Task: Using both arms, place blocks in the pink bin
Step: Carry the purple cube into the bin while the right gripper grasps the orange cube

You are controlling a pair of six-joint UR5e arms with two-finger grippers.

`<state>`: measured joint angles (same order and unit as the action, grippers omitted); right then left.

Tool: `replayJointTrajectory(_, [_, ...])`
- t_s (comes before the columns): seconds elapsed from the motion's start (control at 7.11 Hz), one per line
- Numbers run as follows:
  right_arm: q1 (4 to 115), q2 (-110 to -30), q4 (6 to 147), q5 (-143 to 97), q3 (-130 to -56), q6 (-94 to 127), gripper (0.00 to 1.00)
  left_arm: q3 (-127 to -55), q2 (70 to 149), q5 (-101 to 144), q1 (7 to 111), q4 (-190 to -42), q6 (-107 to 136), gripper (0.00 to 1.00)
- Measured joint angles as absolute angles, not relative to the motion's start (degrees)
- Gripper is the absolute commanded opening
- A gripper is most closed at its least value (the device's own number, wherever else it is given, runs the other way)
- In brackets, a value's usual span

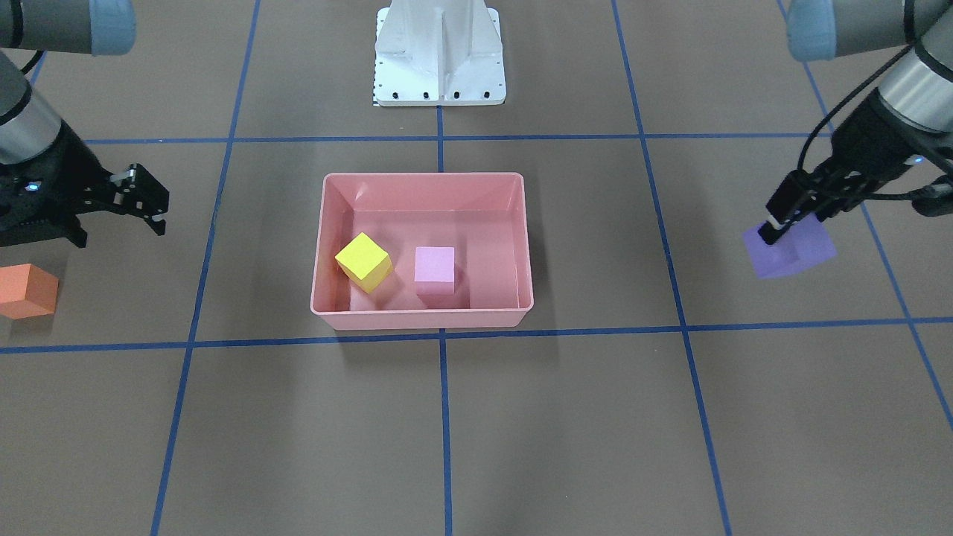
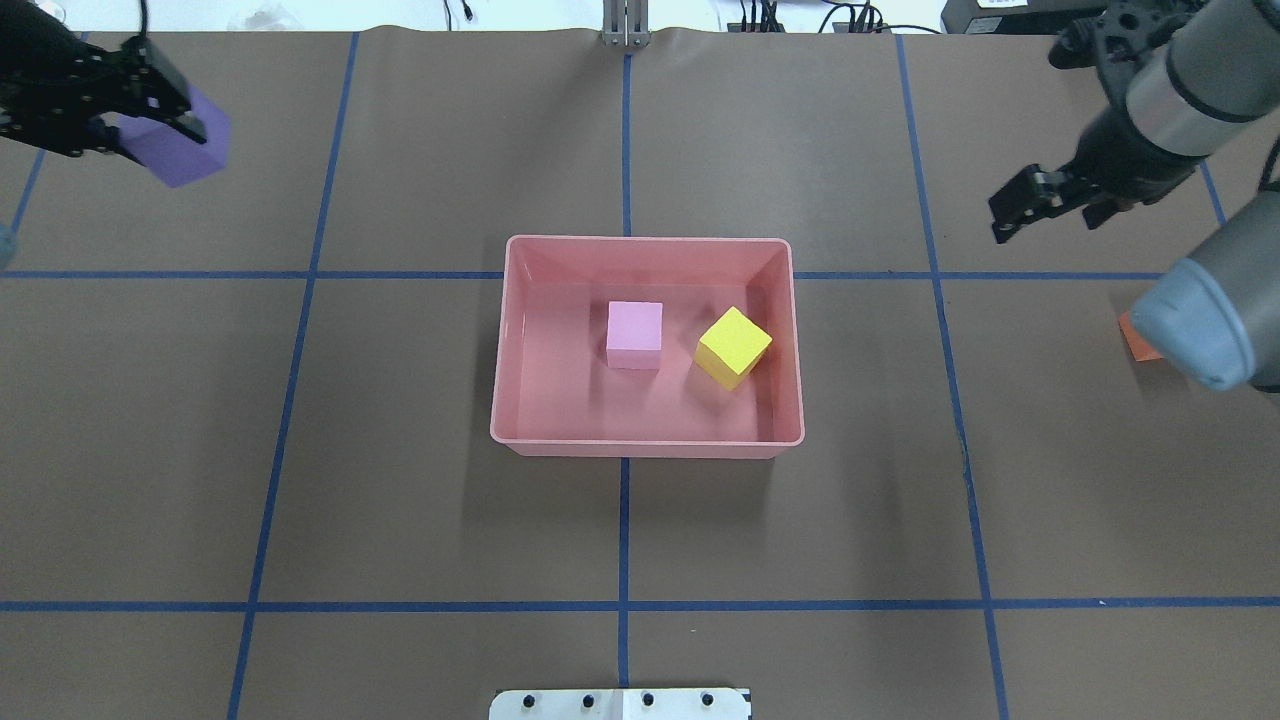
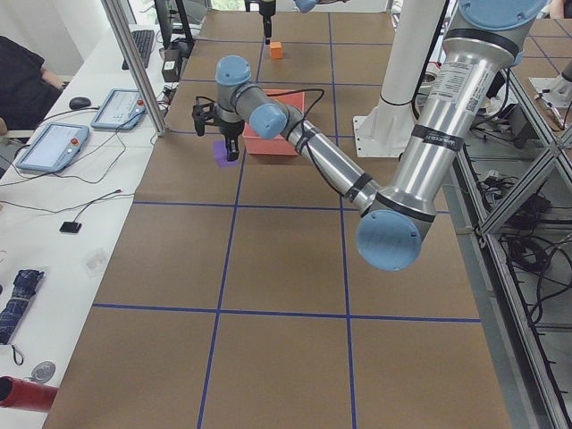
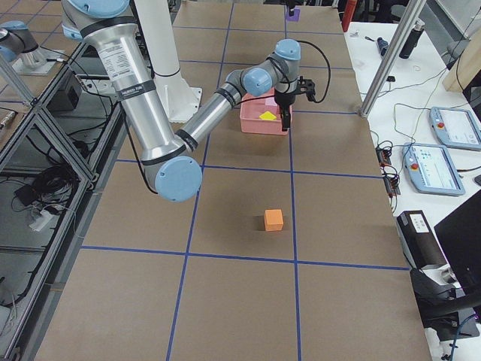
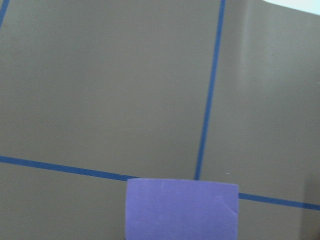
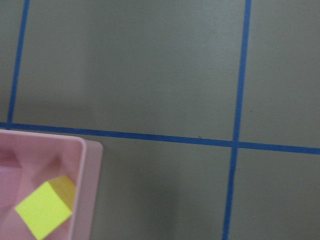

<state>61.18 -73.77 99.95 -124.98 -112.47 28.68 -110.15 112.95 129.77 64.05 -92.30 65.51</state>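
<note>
left gripper (image 2: pixel 158 142): fingers against 2 sides of the purple block (image 2: pixel 190 162), reads as a pinch. It's off the table. Bin (image 1: pixel 424 318) is well apart from it, toward the other arm, with 2 blocks inside, pink (image 1: pixel 434 266) nearer and yellow (image 1: pixel 363 260) beyond. Lift above the rim before traversing, then release low over bare floor short of the pink one. right gripper (image 1: pixel 120 234): spread, empty. Orange block (image 1: pixel 28 292) lies near it, on the side away from the bin.

Orange block (image 4: pixel 273 219) well apart from the pink bin (image 4: pixel 259 128) — yellow block (image 4: pixel 268 116) inside, purple block (image 4: pixel 294 13), perhaps, far beyond.
</note>
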Motion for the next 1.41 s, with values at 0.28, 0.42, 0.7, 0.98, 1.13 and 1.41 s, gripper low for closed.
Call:
replayJointTrajectory(0.28, [67.55, -81.61, 98.81, -126.75, -111.77, 13.74, 1.00, -110.61, 119.72, 122.33, 54.33, -91.73, 77.88, 0.00])
replayJointTrajectory(0.42, [69.60, -84.57, 96.94, -128.36, -109.96, 10.04, 1.00, -110.36, 122.43, 118.44, 49.86, -91.61, 82.37, 0.00])
replayJointTrajectory(0.7, [71.62, -87.67, 88.13, -131.41, -102.20, 8.24, 1.00, -109.08, 125.93, 112.34, 44.08, -91.43, 86.91, 0.00])
replayJointTrajectory(0.98, [71.83, -86.96, 83.84, -131.95, -95.18, 8.40, 1.00, -107.62, 127.02, 106.98, 40.04, -91.44, 87.71, 0.00])
replayJointTrajectory(1.13, [71.63, -86.08, 83.35, -131.92, -92.80, 8.45, 1.00, -106.54, 127.98, 104.33, 38.08, -91.47, 88.06, 0.00])
replayJointTrajectory(1.41, [69.81, -85.10, 83.09, -131.70, -90.15, 8.48, 1.00, -105.22, 129.22, 101.08, 35.24, -91.51, 89.18, 0.00])
